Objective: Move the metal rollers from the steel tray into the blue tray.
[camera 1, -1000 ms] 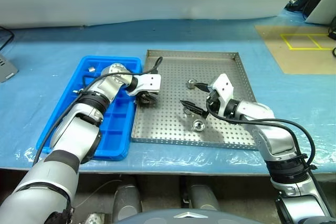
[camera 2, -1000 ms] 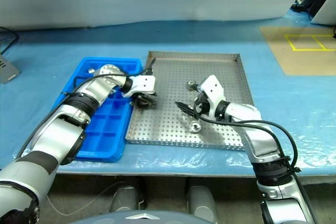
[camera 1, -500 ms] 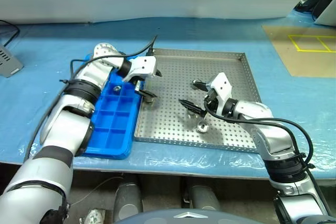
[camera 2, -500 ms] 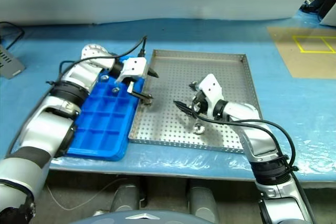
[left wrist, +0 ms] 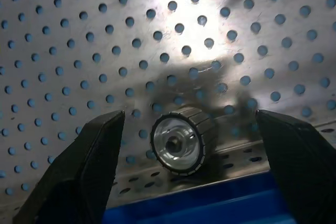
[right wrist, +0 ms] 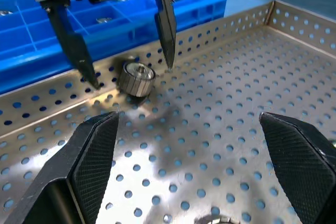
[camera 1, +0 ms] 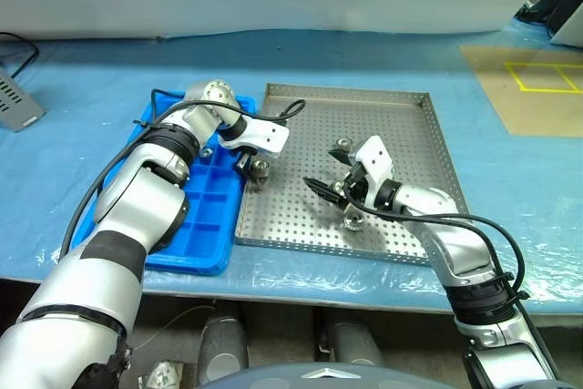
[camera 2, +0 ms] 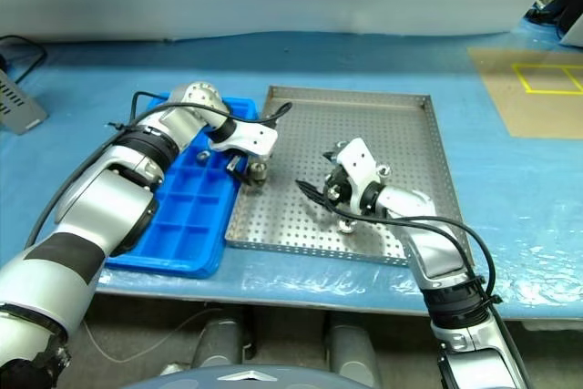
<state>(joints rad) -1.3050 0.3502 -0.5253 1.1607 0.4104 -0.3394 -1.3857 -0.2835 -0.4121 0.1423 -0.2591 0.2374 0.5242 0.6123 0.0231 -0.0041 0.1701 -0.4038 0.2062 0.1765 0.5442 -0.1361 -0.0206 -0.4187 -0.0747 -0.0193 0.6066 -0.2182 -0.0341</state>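
I see my left pincer (camera 1: 252,170) pointing down at the left edge of the steel tray (camera 1: 401,116), its two fingers (right wrist: 167,30) spread wide. One metal roller (left wrist: 181,139) stands on its flat end between them, on the perforated floor just beside the tray's left rim, and I see a gap on each side of it, so neither finger touches it. Right behind that rim stands the blue tray (camera 1: 196,216) on the counter (camera 1: 82,88), with a few small silver pieces (camera 2: 201,157) in its far compartments.

My right pincer (camera 1: 321,189) is over the middle of the steel tray, pointing toward the left one, also with its fingers spread and holding nothing. Near it I see at least three more rollers, among them one (camera 1: 343,145) a bit farther back on the tray and one (camera 1: 352,219) just below the wrist toward the near rim. All lie well apart from the roller at the left pincer
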